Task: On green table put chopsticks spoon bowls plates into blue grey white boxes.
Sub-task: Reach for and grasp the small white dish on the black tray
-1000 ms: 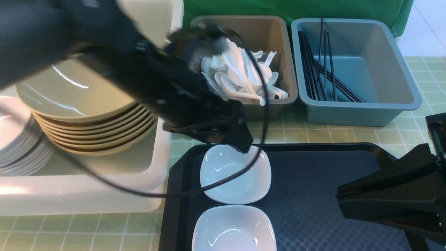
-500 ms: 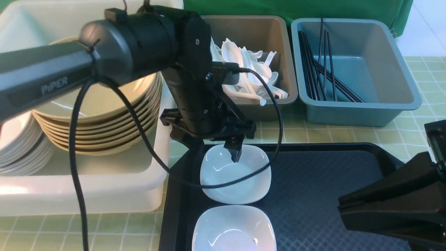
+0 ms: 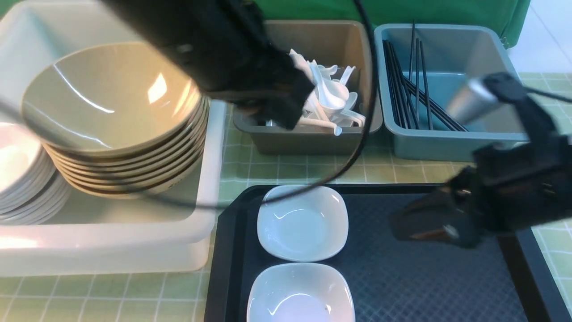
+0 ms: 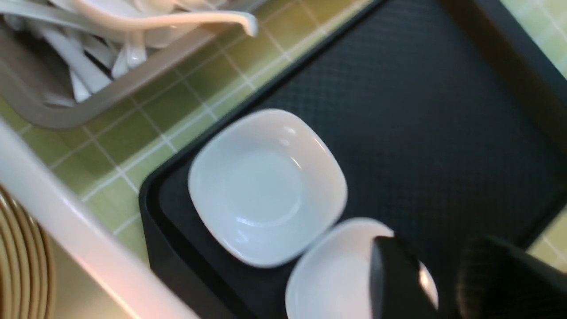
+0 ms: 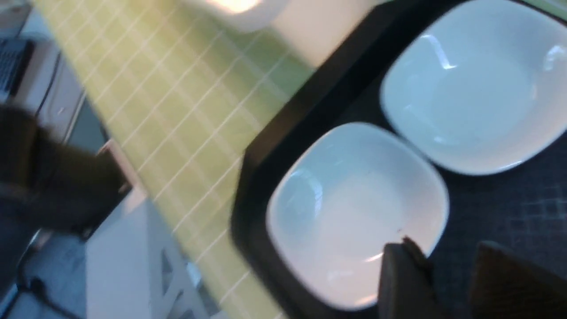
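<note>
A black tray [image 3: 402, 277] with a raised rim and a fine diamond-embossed floor lies on the green tiled bench [image 3: 393, 170]. Two glossy white bowls sit toward its left side, both shallow and square with rounded corners. The far white bowl [image 3: 302, 222] is seen whole. The near white bowl [image 3: 299, 295] is cut off by the lower edge of the front view. Their rims lie just beside each other; whether they touch cannot be told.

Left of the tray stands the white box [image 3: 111, 243], smooth pale plastic. It holds a stack of round olive-tan bowls [image 3: 103, 98] and, beside them, a stack of white plates [image 3: 18, 174] cut off by the left edge. Behind the tray, the grey box [image 3: 313, 143] holds a jumble of white spoons [image 3: 330, 96]. The blue box [image 3: 438, 145] to its right holds thin black chopsticks [image 3: 397, 94], most of them lying along its left wall.

The left gripper [image 3: 286, 114] — little more than a dark smear — hangs over the near left part of the grey box and hides some of the box and spoons. In the left wrist view its fingers [image 4: 394, 288] stand a narrow gap apart with nothing between them.

The right gripper [image 3: 402, 223], also blurred, hovers above the right part of the tray, apart from both bowls. In the right wrist view its fingers [image 5: 403, 283] are parted and empty.
</note>
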Tool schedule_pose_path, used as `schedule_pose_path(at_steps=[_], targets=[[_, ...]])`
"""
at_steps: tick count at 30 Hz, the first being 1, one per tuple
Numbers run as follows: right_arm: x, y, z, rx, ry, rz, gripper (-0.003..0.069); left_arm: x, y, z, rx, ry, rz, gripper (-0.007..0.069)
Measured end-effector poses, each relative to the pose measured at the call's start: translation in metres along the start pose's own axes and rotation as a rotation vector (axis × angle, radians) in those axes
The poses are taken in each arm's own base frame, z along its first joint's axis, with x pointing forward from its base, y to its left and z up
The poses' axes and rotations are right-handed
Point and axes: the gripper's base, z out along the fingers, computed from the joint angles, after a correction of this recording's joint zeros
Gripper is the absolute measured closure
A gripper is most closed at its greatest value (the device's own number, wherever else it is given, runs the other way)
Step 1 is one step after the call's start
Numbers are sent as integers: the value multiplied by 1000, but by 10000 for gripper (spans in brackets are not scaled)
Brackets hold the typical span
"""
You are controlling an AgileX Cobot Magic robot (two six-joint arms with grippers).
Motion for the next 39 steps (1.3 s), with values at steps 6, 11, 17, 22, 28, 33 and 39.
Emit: schedule_pose_path(at_steps=[6,11,17,22,28,33,39], targets=[[-10,-38,50,54,13,224,326,42,-10,-2,46,-14,88,624],[-9,-68,92,68,21,351,314,60,-17,0,106,-18,98,626],[-2,-100,130,133,14,449,314,60,-22,-3,153,-36,81,626],[-9,-110,154,73,24,485,314,60,-23,-4,161,-43,88,626],[-14,-113,168,17,48,479,324,60,-23,-4,161,-43,92,626],[-11,-117,167,-17,79,438,461,60,-23,-4,165,-39,93,626],[-13,-138,141,-62,61,441,611,61,-23,-4,167,-35,92,626]])
